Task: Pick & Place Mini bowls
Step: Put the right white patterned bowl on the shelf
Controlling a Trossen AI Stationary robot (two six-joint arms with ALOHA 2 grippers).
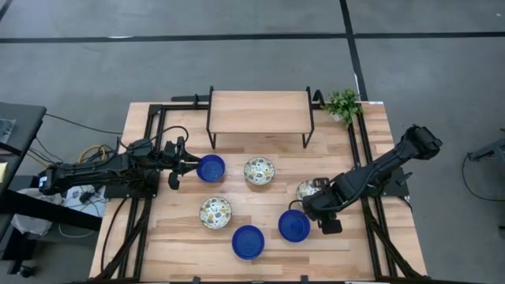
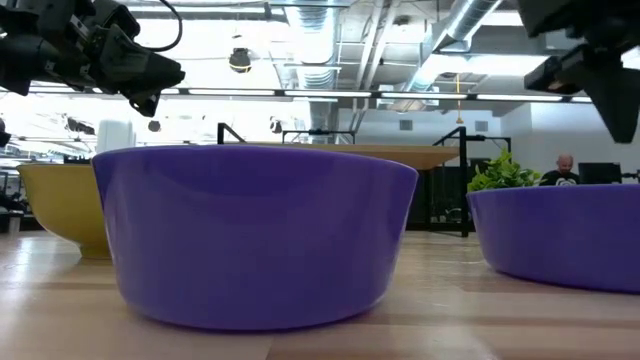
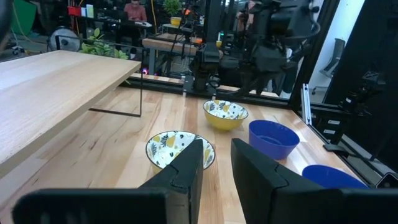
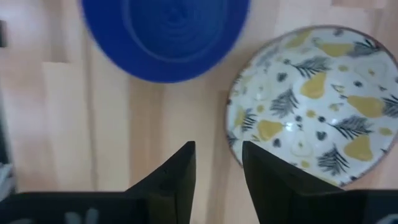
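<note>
High view: six mini bowls (image 1: 259, 170), seemingly untouched

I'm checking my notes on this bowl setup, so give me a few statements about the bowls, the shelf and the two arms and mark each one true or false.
1. Six mini bowls are on the table. True: three blue, three patterned.
2. A bowl sits on the wooden shelf. False: its top is bare.
3. The left gripper is beside a blue bowl. True: it is at that bowl's left rim.
4. The right gripper carries a blue bowl. False: its jaws are open and empty, near a patterned bowl.
5. A small green plant stands by the shelf's right end. True.
</note>
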